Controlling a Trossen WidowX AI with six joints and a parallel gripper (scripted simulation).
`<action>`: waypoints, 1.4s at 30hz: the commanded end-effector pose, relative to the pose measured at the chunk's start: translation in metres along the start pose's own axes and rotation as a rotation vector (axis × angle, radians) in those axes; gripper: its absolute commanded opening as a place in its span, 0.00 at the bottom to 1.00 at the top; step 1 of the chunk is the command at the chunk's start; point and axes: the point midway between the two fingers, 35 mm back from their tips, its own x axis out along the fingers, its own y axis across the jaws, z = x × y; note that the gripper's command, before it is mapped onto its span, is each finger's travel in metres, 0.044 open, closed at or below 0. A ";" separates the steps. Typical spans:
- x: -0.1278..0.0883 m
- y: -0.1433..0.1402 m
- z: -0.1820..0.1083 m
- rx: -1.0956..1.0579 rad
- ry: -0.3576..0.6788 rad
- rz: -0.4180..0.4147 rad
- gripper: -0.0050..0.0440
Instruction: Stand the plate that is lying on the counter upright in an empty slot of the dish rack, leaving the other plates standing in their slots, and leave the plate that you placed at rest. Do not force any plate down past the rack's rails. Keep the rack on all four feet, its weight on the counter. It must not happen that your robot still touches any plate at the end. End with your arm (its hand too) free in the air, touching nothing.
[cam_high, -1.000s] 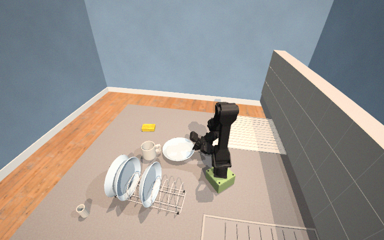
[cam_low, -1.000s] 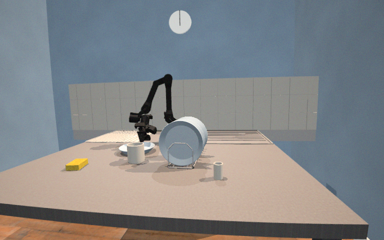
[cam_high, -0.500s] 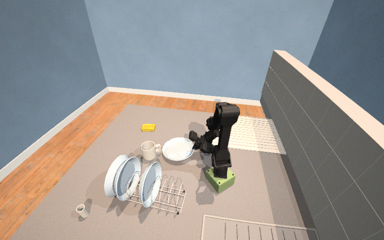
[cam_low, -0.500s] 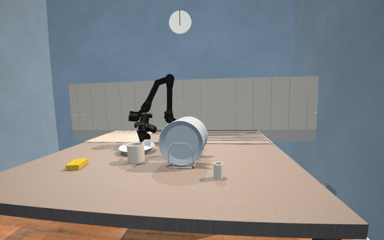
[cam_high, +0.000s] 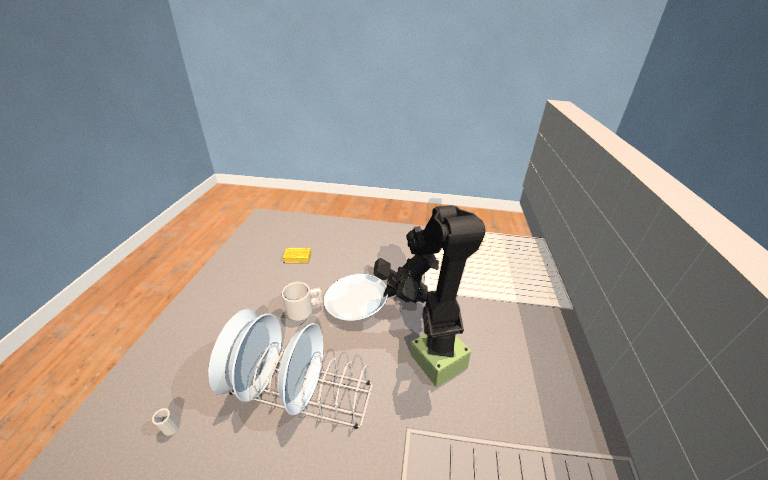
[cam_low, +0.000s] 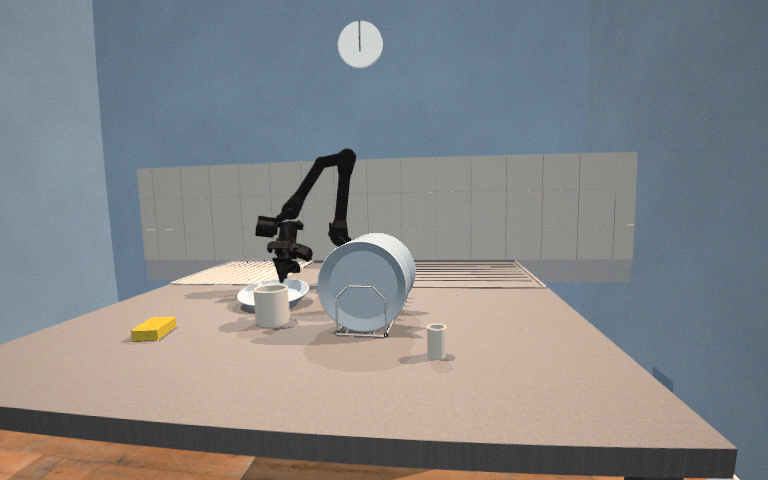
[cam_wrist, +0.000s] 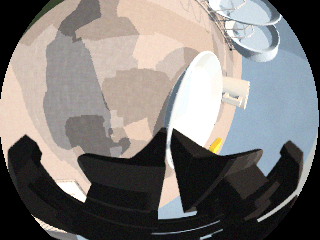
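pincer (cam_high: 387, 292) (cam_low: 282, 280) (cam_wrist: 167, 131): fingertips pressed together on the near rim of the loose plate (cam_high: 355, 297) (cam_low: 297, 294) (cam_wrist: 200, 100). the disc extends from this grip away from the arm's base, toward the mug (cam_high: 297, 302) (cam_low: 271, 308) (cam_wrist: 237, 92); its face is roughly level, and contact with the table (cam_high: 481, 407) (cam_low: 339, 396) (cam_wrist: 135, 95) cannot be confirmed. the dish rack (cam_high: 364, 405) (cam_low: 360, 286) (cam_wrist: 226, 36) lies off to one side, its base-ward slots unfilled. the coming move should require lifting, then turning the face upright, parallel to the standing plates (cam_high: 301, 370) (cam_low: 362, 266) (cam_wrist: 252, 40). the single arm serves both.
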 end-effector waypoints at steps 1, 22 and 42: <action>-0.002 -0.003 -0.001 -0.004 0.001 0.026 0.10; -0.011 -0.020 0.000 -0.005 0.003 0.141 0.10; -0.019 -0.038 0.000 -0.006 0.004 0.250 0.10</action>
